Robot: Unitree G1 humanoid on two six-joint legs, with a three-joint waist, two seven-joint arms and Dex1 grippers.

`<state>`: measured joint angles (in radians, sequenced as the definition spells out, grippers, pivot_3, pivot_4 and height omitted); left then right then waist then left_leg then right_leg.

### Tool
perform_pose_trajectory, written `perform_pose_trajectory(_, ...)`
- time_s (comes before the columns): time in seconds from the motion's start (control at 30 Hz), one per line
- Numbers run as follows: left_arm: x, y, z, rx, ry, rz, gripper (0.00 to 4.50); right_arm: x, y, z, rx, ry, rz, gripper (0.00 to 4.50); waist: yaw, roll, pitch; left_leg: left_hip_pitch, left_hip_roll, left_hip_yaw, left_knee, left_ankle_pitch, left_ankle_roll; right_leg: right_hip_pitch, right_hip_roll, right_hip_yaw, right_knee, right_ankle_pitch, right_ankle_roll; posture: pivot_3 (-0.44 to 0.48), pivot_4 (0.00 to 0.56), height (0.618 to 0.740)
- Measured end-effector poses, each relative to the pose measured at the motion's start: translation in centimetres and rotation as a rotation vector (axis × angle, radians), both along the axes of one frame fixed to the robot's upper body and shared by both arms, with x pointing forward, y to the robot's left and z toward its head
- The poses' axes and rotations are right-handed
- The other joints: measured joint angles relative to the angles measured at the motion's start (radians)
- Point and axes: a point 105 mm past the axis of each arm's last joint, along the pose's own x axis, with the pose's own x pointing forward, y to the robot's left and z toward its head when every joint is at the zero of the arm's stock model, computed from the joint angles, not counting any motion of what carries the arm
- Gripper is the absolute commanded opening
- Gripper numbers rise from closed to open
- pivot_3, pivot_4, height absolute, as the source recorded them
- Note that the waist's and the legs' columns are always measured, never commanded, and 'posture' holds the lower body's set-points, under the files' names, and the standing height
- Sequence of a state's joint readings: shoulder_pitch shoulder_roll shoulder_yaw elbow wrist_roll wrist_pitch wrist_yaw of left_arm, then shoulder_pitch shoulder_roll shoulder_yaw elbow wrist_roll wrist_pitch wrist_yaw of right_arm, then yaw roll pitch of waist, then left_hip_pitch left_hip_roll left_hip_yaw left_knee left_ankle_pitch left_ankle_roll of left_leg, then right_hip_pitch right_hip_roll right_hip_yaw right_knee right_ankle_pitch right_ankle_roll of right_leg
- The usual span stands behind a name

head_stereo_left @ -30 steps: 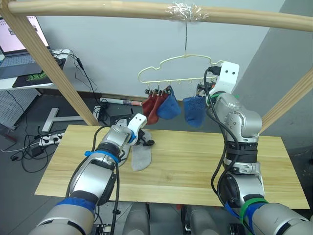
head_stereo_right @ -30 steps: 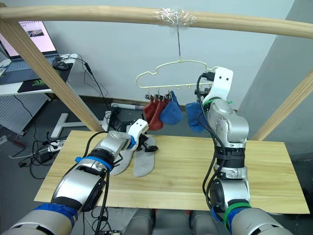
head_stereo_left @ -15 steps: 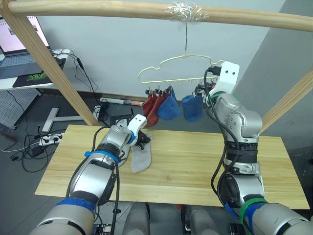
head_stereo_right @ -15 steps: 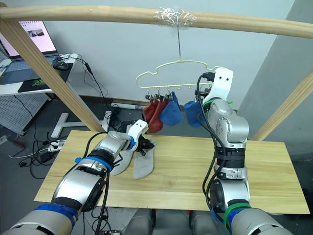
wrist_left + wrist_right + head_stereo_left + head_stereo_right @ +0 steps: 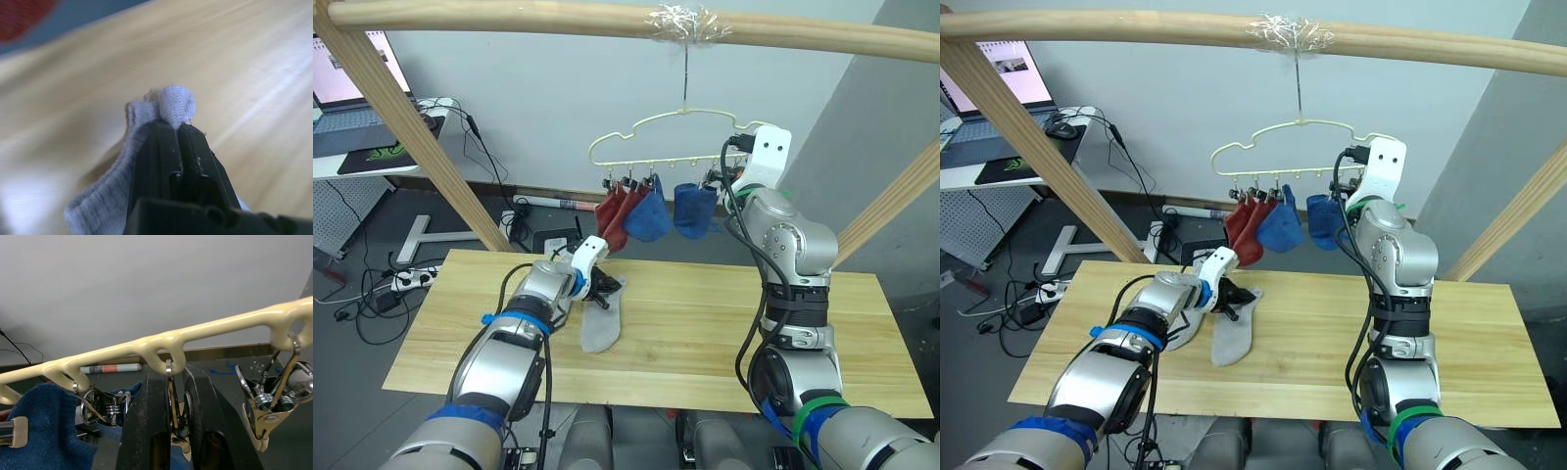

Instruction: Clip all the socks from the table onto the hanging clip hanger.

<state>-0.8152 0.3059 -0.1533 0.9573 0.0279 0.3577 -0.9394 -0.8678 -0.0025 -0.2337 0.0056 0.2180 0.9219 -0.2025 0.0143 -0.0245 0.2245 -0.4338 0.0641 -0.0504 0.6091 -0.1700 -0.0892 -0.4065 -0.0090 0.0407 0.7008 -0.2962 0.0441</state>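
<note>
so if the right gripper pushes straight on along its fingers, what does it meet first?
The right gripper already straddles a metal clip under the clip hanger; that clip and the hanger wire come first, as far as depth shows.

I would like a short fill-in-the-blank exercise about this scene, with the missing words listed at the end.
1. The left gripper is shut on a light ___ sock.
2. That sock lies on the wooden ___.
3. The right gripper has its fingers around a metal ___ of the clip hanger.
4. Two blue socks and two ___ red socks hang from the hanger.

Missing words: grey; table; clip; rust
</note>
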Motion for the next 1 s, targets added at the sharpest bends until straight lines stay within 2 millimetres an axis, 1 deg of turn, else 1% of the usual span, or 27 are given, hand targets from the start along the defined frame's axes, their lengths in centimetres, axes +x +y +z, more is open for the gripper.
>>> perform_pose_trajectory(0.07, -0.3, -0.9, 1.0, -0.07, -0.011, -0.038, 0.03, 0.0, 0.0, 0.0, 0.001, 0.0, 0.0, 0.11, 0.001, 0.0, 0.0, 0.0, 0.0, 0.0, 0.0, 0.0, 0.0, 0.0, 0.0, 0.0, 0.0, 0.0, 0.0, 0.117, 0.16, 0.74)
perform_pose_trajectory(0.17, -0.2, -2.4, 3.6, -0.165, -0.059, -0.089, 0.03, 0.0, 0.1, -0.1, 0.003, 0.002, 0.003, 0.11, 0.001, 0.0, 0.0, 0.0, 0.0, 0.0, 0.0, 0.0, 0.0, 0.0, 0.0, 0.0, 0.0, 0.0, 0.0, 0.117, 0.16, 0.74)
perform_pose_trajectory(0.3, -0.4, -3.9, 6.0, -0.236, -0.113, -0.139, 0.03, -0.1, 0.2, -0.1, 0.005, 0.002, 0.004, 0.11, -0.001, 0.0, 0.0, 0.0, 0.0, 0.0, 0.0, 0.0, 0.0, 0.0, 0.0, 0.0, 0.0, 0.0, 0.0, 0.111, 0.159, 0.74)
perform_pose_trajectory(0.53, -1.0, -6.4, 8.5, -0.31, -0.162, -0.198, 0.03, -0.3, 0.3, 0.0, 0.021, 0.005, 0.008, 0.11, -0.003, 0.0, 0.0, 0.0, 0.0, 0.0, 0.0, 0.0, 0.0, 0.0, 0.0, 0.0, -0.001, 0.0, 0.0, 0.106, 0.159, 0.74)
perform_pose_trajectory(0.7, -1.0, -8.4, 10.2, -0.356, -0.194, -0.225, 0.03, -0.4, 0.3, 0.0, 0.044, 0.016, 0.006, 0.11, -0.003, 0.0, 0.0, 0.0, 0.0, 0.0, 0.0, 0.0, 0.0, 0.0, 0.0, 0.0, -0.001, 0.0, 0.0, 0.101, 0.16, 0.74)
perform_pose_trajectory(0.9, -0.3, -11.3, 13.5, -0.399, -0.278, -0.257, 0.03, -0.7, 0.5, 0.3, 0.073, 0.022, 0.019, 0.11, -0.005, 0.0, 0.0, 0.0, 0.0, 0.0, 0.0, 0.0, 0.0, 0.0, 0.0, 0.0, -0.001, 0.0, 0.0, 0.091, 0.157, 0.74)
perform_pose_trajectory(1.0, 0.2, -12.4, 14.4, -0.411, -0.309, -0.264, 0.03, -0.7, 0.4, 0.7, 0.077, 0.018, 0.021, 0.11, -0.008, 0.0, 0.0, 0.0, 0.0, 0.0, 0.0, 0.0, 0.0, 0.0, 0.0, 0.0, -0.002, 0.0, 0.0, 0.08, 0.155, 0.74)
